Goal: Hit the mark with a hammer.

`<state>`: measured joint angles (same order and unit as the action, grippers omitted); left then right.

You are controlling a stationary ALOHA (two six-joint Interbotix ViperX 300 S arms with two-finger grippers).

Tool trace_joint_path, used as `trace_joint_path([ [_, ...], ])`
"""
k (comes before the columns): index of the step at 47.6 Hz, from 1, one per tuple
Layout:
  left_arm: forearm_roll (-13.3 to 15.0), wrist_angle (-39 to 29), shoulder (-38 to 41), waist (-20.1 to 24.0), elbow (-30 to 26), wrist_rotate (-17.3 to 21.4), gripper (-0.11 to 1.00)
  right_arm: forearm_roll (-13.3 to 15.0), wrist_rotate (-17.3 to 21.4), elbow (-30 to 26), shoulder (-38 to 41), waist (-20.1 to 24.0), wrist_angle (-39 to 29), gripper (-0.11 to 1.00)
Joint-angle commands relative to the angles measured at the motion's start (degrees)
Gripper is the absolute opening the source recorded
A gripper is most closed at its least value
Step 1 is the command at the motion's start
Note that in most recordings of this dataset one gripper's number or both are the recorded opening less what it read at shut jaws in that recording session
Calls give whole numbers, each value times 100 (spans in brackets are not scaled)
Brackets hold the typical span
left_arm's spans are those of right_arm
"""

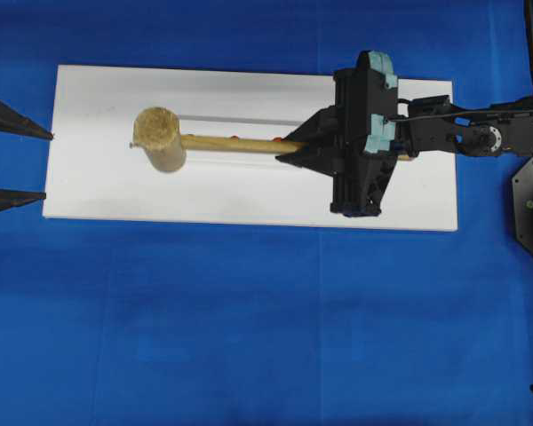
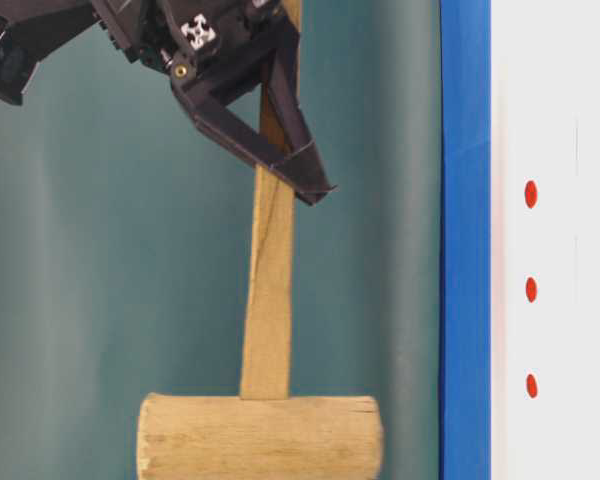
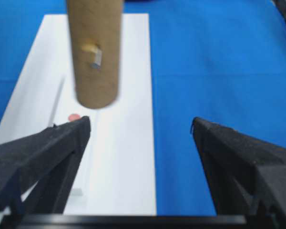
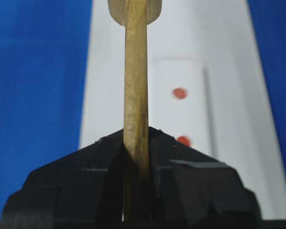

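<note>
Hammer (image 1: 164, 139) is clamped by its handle in my right gripper (image 1: 293, 145) and raised over the white board (image 1: 98, 191), left gripper (image 3: 140, 126) parked with fingers apart, so grabbing's done and hitting the mark looks still to do.

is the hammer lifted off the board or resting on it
Lifted. In the table-level view the hammer hangs clear of the white board, with open background between them. The right gripper is shut on its handle.
</note>
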<state>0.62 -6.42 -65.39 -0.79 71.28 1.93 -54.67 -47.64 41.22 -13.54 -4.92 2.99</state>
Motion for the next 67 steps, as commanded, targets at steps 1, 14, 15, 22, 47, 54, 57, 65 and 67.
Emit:
trace_joint_path([
  [1, 0, 26, 88, 0, -62, 18, 84, 26, -9, -53, -132, -167, 255, 2],
  [14, -9, 26, 88, 0, -44, 18, 84, 132, -9, -53, -53, -360, 352, 2],
  [15, -9, 26, 88, 0, -44, 18, 84, 132, -9, -53, -53, -360, 352, 2],
  [22, -9, 26, 88, 0, -44, 26, 84, 132, -9, -35, -35, -360, 343, 2],
  [47, -9, 18, 88, 0, -44, 26, 84, -123, 88, 141, 1485, -343, 123, 2],
  [54, -9, 18, 88, 0, -44, 9, 84, -105, 70, 149, 1354, -343, 220, 2],
  [57, -9, 18, 88, 0, -44, 9, 84, -105, 62, 149, 1248, -343, 264, 2],
  [65, -9, 18, 88, 0, -35, 9, 84, -97, 44, 167, 686, -316, 308, 2],
  [67, -9, 9, 88, 0, -35, 9, 84, -97, 44, 185, 519, -308, 308, 2],
])
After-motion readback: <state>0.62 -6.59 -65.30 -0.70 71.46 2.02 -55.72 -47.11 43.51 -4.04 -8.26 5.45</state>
